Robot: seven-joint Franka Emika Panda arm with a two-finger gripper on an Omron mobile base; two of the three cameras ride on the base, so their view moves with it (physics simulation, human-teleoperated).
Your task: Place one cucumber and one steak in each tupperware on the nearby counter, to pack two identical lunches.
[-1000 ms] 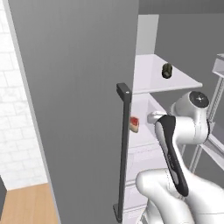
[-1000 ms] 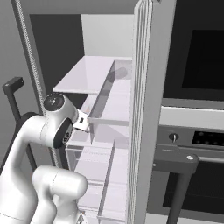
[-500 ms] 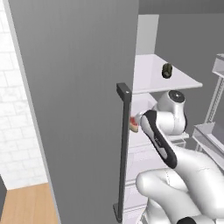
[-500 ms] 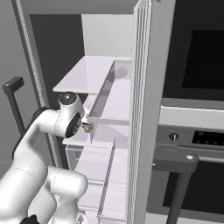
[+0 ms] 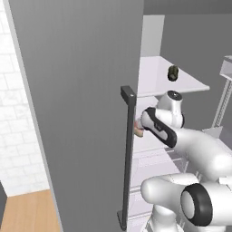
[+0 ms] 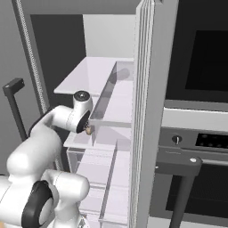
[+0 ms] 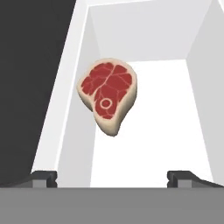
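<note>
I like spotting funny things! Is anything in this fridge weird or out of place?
Nothing is spilled or broken. The steak lies bare in a white bin, and a cucumber lies loose on the shelf above.

Steak [image 5: 139, 131]: mostly hidden behind the fridge door handle [image 5: 127, 154] and the arm in the left base view; only a pale sliver shows. Cucumber [image 5: 172, 73], shelf above the steak: too small for detail.
</note>
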